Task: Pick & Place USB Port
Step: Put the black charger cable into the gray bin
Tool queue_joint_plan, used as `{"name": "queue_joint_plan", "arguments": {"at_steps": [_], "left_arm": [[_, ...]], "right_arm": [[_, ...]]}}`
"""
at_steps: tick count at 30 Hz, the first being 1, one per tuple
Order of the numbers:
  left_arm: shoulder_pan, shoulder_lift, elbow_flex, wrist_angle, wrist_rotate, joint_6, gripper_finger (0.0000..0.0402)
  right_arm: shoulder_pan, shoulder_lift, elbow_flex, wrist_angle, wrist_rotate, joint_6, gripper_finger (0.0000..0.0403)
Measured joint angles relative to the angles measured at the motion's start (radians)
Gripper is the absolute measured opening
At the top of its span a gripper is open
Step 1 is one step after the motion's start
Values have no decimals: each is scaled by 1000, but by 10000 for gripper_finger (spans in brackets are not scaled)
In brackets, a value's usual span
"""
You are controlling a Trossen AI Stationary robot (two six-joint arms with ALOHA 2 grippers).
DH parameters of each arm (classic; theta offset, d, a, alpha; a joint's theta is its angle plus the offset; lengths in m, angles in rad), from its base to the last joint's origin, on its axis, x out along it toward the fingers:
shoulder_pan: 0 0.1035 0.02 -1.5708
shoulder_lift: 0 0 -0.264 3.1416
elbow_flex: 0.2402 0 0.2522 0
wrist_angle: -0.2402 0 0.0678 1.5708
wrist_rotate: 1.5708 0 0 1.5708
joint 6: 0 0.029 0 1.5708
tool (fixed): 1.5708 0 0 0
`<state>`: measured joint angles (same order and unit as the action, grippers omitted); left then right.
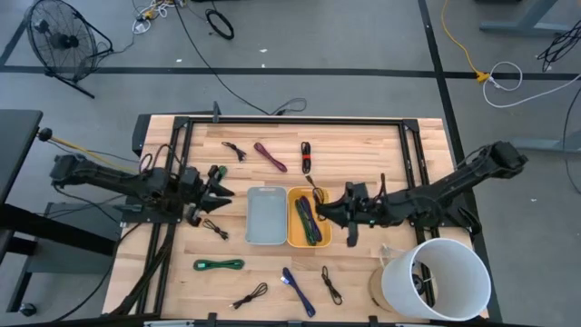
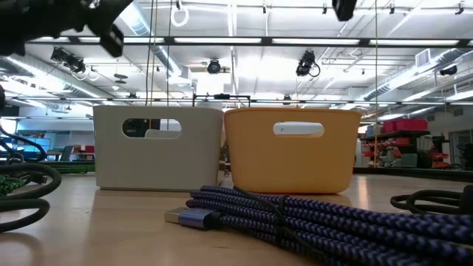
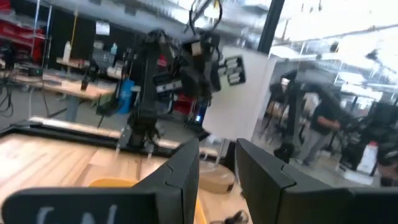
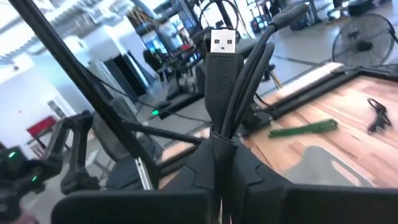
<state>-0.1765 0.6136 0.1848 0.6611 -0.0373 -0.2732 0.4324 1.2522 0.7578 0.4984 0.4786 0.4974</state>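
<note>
The black USB cable (image 4: 231, 93) stands clamped between the right gripper (image 1: 338, 213) fingers, plug up, its loose loops bunched behind, above the yellow bin (image 1: 306, 238), near its outer edge. My worry: the grip sits near the plug, so the trailing loops could snag the bin rim or slip free and fall onto the bench (image 1: 363, 145). On the far side of the grey bin (image 1: 265, 216), the left gripper (image 3: 217, 171) waits, fingers slightly apart, empty.
</note>
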Motion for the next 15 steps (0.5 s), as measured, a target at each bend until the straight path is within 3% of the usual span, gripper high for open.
{"name": "queue_joint_plan", "arguments": {"at_steps": [5, 15], "left_arm": [[-27, 236, 177, 3, -26, 54, 110], [-28, 591, 482, -6, 50, 89, 111]], "right_arm": [[1, 87, 38, 77, -20, -74, 9], [1, 232, 297, -153, 23, -200, 9]]}}
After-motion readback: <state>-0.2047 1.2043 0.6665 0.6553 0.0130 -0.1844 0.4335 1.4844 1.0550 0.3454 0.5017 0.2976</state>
